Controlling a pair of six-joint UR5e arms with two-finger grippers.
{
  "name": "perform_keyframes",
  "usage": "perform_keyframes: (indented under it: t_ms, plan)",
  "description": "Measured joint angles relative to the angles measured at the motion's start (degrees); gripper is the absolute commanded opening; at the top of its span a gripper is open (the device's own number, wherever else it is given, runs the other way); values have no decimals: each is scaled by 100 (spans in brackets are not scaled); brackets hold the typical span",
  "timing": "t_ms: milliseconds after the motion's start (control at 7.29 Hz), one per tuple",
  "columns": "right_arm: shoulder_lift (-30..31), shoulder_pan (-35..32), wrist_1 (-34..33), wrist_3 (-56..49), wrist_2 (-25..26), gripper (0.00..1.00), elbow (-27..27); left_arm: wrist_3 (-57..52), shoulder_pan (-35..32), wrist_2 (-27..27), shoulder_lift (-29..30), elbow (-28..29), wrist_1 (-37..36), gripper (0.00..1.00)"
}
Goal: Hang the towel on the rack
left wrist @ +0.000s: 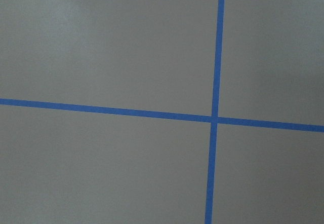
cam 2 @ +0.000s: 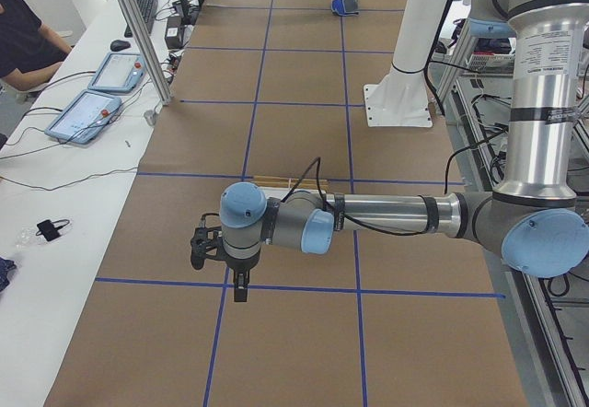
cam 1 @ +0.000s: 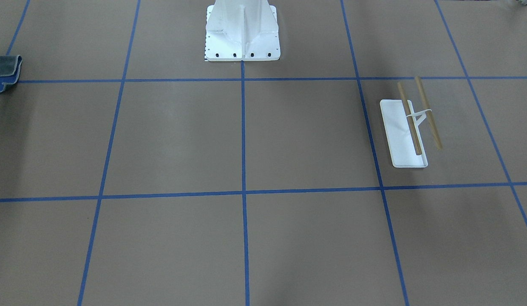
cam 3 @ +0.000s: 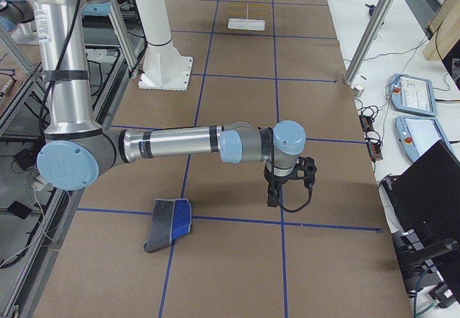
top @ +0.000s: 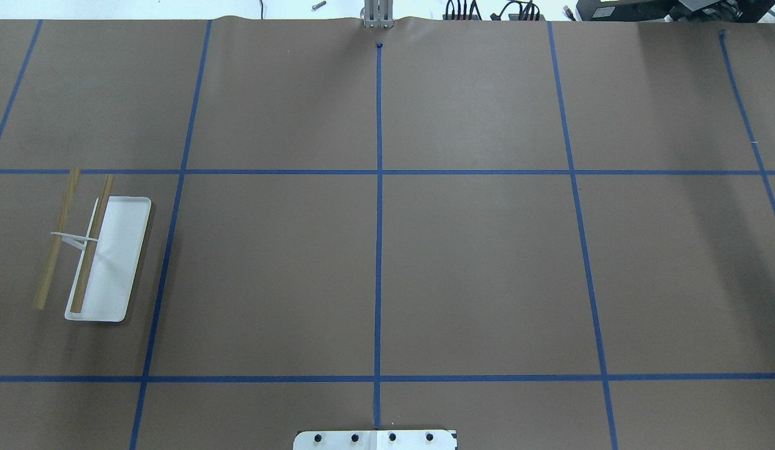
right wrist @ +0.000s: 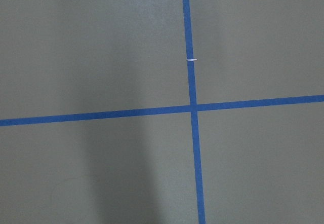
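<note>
Right gripper (cam 3: 272, 201) hangs pointing straight down over the brown table (top: 487, 262), not touching anything, and honestly I can't tell whether its fingers are spread or closed, since it only shows up in the side view (the wrist cam just sees paper and a cross of blue tape (right wrist: 192, 107)). The closest thing to it is the towel (cam 3: 169, 224), lying on the table below the gripper and off to the robot's side of it, near but clearly apart. It's bunched and folded over, dark grey half next to a royal blue half, sitting right across one of the tape lines. Further out from that gripper is the white pedestal (cam 1: 242, 29), bolted down at the robot's edge of the table. Way off toward the opposite end is the rack (cam 1: 410, 127), upright, white tray base flat on the paper, both wooden rods bare, so nothing is hung yet. The left gripper (cam 2: 239, 292) is down at that end, also pointing down above a tape line with nothing in it that I can see, the rack sitting just beyond it toward the table's middle. I can't judge its opening either.
</note>
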State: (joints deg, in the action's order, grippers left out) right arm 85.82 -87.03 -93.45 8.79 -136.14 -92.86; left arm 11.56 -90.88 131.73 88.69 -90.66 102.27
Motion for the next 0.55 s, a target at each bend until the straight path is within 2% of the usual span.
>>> perform_keyframes:
  t_ms: [274,549]
  plan:
    - [-58,14,3,23,-260,100,182,31,0,9,-67,8,247,98]
    - [-218,19,135,-33,-776,100,665,52,0,16,-70,-12,302,98]
